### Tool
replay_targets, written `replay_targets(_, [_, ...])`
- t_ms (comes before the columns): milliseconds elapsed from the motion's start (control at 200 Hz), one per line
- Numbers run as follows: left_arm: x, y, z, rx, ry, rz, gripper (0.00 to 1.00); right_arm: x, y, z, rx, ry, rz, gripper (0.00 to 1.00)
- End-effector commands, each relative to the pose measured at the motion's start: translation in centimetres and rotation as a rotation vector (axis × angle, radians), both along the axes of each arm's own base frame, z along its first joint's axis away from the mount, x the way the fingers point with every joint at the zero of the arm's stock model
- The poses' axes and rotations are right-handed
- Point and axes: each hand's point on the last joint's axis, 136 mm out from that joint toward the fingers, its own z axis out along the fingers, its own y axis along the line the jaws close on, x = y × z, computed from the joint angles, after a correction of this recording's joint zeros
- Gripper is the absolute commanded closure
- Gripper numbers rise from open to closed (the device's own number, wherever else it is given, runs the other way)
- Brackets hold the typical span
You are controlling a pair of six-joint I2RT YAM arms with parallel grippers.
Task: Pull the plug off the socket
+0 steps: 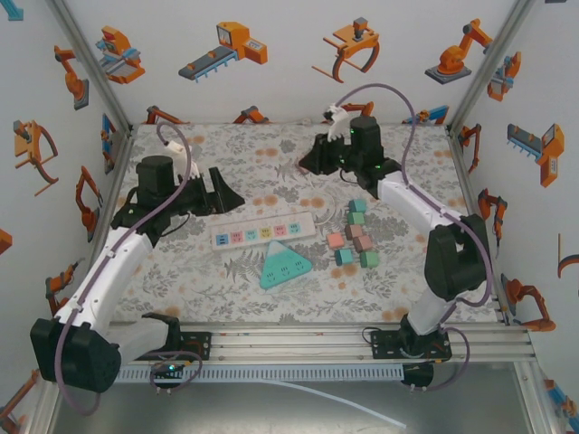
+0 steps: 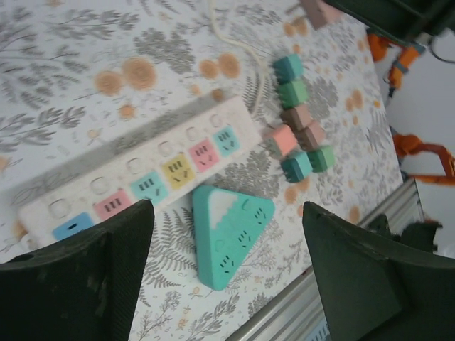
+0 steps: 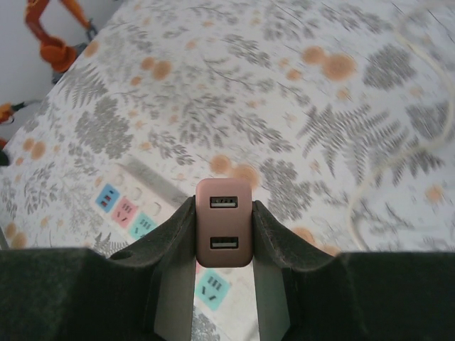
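A white socket strip [image 1: 262, 233] with coloured outlets lies mid-table. In the right wrist view a dusky-pink plug [image 3: 223, 222] with two USB ports is pinched between my right gripper's [image 3: 223, 238] fingers, raised off the strip [image 3: 124, 206], which shows below and behind it. From above, the right gripper [image 1: 315, 161] hangs behind the strip's right end. My left gripper [image 1: 222, 194] stands open over the strip's left end. In its wrist view the gripper [image 2: 227, 273] has nothing between its fingers [image 2: 78, 277], and the strip [image 2: 142, 177] lies beneath.
A teal triangular socket block [image 1: 285, 265] lies just in front of the strip. A cluster of pink, brown and teal cube plugs [image 1: 355, 237] sits to the right of the strip. A thin white cable [image 2: 227, 39] trails away behind the strip. An aluminium rail [image 1: 362, 336] runs along the near edge.
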Motion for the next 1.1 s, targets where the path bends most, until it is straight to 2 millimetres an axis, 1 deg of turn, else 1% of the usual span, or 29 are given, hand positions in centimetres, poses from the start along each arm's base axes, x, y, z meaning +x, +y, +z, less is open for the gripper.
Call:
replay_targets(0, [-1.9,-2.8,3.6,-0.034,-0.156,-0.171,0.13,1.5,-4.1,1.1,0.101,0.01,-0.136,0.91])
replay_targets(85, [-3.3,-4.4,4.4,-0.038,-0.201,-0.249,0.07,2.6,-7.8,-1.4,0.114,0.082,-0.222,0.91])
replay_targets(145, [-4.2,-5.4,4.7,-0.033,-0.229,-0.297,0.04,3.2,-9.6,-3.0,0.114,0.125,-0.254,0.91])
replay_targets(245, [-5.4,-7.0,4.9,-0.03,-0.259,-0.36,0.0,4.0,-11.2,-5.3,0.102,0.179,-0.269,0.91])
replay_targets(345, [-5.6,-7.7,4.5,-0.028,-0.251,-0.377,0.02,4.9,-12.3,-7.9,0.097,0.231,-0.283,0.91])
replay_targets(451, [-5.4,-8.2,4.2,-0.021,-0.243,-0.381,0.03,5.6,-12.6,-10.1,0.089,0.276,-0.281,0.89])
replay_targets(571, [-5.2,-8.4,4.2,-0.013,-0.243,-0.376,0.03,5.8,-11.8,-12.3,0.095,0.331,-0.237,0.88])
replay_targets(696, [-5.1,-8.5,3.5,-0.008,-0.218,-0.367,0.03,5.6,-10.9,-14.3,0.116,0.393,-0.201,0.85])
replay_targets(776, [-5.0,-8.6,3.2,-0.004,-0.212,-0.362,0.03,5.4,-10.6,-15.0,0.113,0.409,-0.195,0.81])
replay_targets(936, [-4.8,-8.7,3.0,0.002,-0.213,-0.353,0.03,4.9,-10.5,-16.7,0.094,0.453,-0.205,0.67])
replay_targets(1097, [-4.7,-8.8,2.8,0.006,-0.207,-0.349,0.03,4.3,-10.9,-17.2,0.051,0.455,-0.211,0.59])
